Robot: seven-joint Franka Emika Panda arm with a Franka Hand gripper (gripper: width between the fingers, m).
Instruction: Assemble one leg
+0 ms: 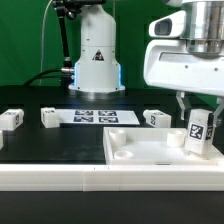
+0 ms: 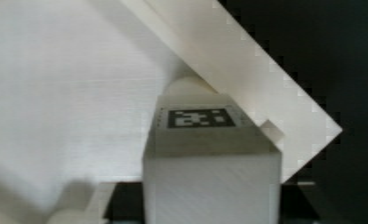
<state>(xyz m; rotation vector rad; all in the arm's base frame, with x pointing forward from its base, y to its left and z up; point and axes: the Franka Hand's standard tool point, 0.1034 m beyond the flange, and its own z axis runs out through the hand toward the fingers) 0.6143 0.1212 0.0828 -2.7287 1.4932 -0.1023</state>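
My gripper (image 1: pixel 197 108) is shut on a white leg (image 1: pixel 198 134) with a black-and-white tag. It holds the leg upright over the right corner of the large white tabletop panel (image 1: pixel 150 152), with the leg's lower end at or just above the panel. In the wrist view the held leg (image 2: pixel 211 150) fills the middle, its tag toward the camera, with the tabletop panel (image 2: pixel 74 80) behind it. Three more legs lie on the black table: one at the far left (image 1: pixel 12 119), one left of the marker board (image 1: pixel 49 116), one right of it (image 1: pixel 155 119).
The marker board (image 1: pixel 95 117) lies flat behind the tabletop panel. The arm's white base (image 1: pixel 96 60) stands at the back centre. A round socket (image 1: pixel 124 156) shows at the panel's near left corner. The panel's edge (image 2: pixel 270 90) runs diagonally against the black table.
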